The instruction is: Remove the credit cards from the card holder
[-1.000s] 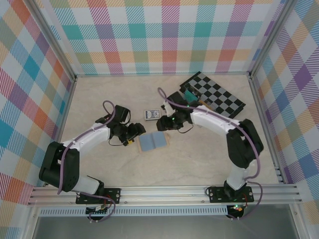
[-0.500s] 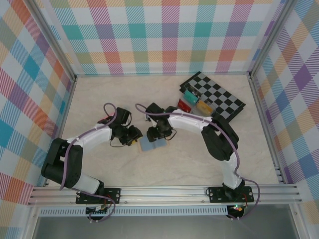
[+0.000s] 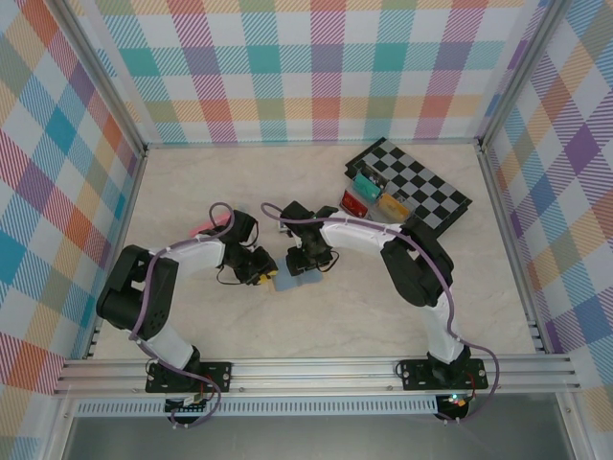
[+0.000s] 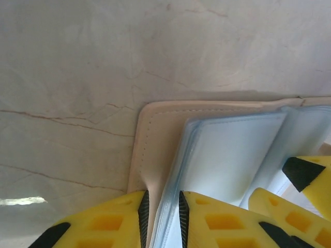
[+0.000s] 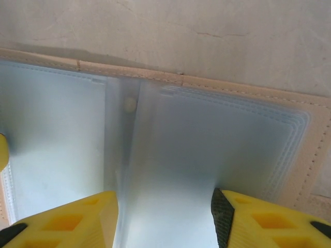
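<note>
My left gripper (image 4: 163, 201) is closing over the edge of the blue-grey sleeves of the card holder (image 4: 227, 155). My right gripper (image 5: 163, 199) is half open over its spread, tan-edged pages.

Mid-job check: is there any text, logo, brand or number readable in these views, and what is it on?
No text can be read in any view.
On the tan folding card holder, the blue-grey plastic sleeves show no print in the wrist views.
The black-and-white checkerboard shows squares alone.
The coloured cards in the clear rack are too small to read.
</note>
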Motion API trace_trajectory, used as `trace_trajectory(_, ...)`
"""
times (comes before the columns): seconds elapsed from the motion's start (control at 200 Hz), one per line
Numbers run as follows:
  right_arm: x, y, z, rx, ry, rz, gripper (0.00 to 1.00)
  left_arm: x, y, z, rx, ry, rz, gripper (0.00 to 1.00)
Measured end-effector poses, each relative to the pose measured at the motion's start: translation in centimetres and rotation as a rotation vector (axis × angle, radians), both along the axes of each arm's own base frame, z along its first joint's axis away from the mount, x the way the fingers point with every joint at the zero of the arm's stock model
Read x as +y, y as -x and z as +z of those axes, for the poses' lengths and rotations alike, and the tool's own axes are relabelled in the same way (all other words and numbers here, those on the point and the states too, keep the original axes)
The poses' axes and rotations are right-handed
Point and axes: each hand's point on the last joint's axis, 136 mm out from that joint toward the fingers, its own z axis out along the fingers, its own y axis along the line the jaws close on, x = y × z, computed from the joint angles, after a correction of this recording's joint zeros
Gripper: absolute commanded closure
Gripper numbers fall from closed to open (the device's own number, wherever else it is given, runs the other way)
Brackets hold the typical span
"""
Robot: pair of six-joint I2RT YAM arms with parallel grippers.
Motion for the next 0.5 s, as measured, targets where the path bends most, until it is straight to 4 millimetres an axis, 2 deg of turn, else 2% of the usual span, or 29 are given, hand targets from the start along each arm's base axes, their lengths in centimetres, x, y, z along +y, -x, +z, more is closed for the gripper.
trace_trajectory(0.225, 0.0, 0.0, 0.0, 0.016, -0.011, -0.010, 0.54, -0.6, -0.1, 0.0, 0.002, 0.026, -0.021, 0.84)
trace_trajectory(0.5, 0.2, 0.1, -0.2, 0.068, -0.061, -0.033, 0.66, -1.4, -0.5, 0.3, -0.003, 0.067, -0.046, 0.92)
